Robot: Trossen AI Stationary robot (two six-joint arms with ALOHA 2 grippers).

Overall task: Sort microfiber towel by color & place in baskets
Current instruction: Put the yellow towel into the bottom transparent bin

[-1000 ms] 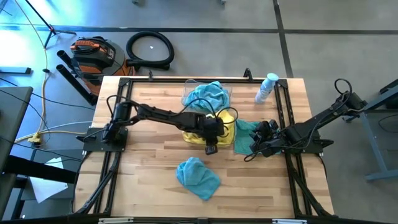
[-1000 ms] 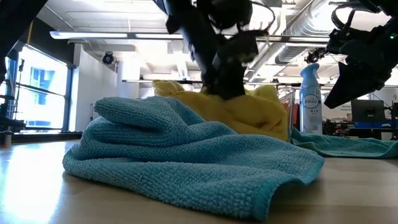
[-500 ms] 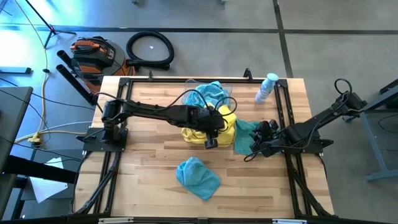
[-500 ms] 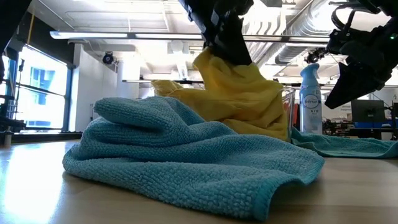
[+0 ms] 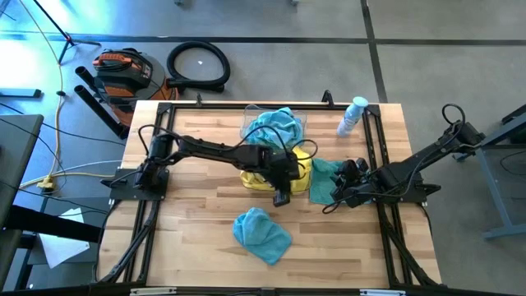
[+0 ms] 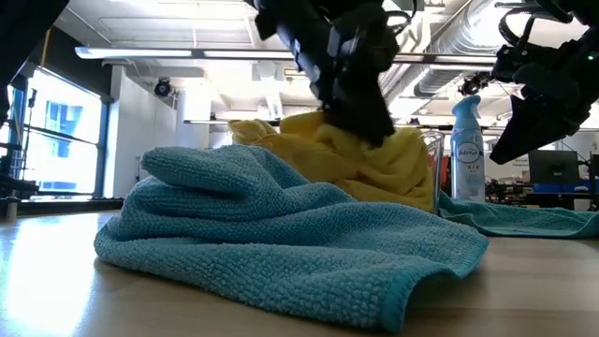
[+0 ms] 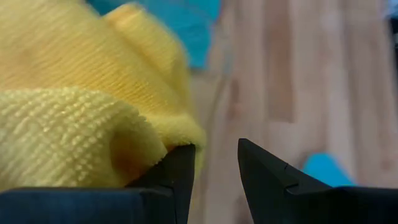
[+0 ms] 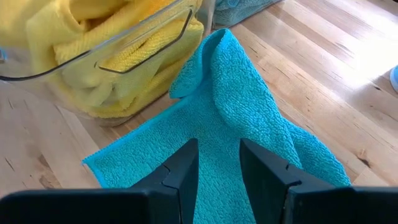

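Yellow towels (image 5: pixel 297 164) fill the basket (image 8: pixel 140 46) at mid-table, and we see the left gripper (image 7: pixel 214 171) just over them, fingers slightly parted with nothing between. Our right gripper (image 8: pixel 217 165) hovers, slightly parted, above a teal towel (image 8: pixel 239 134) beside that basket.

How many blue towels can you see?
3 blue towels. One sits in the far basket at the table's back, one lies flat beside the yellow pile under the right gripper, one is crumpled at the table's front. More could hide under the yellow towels.
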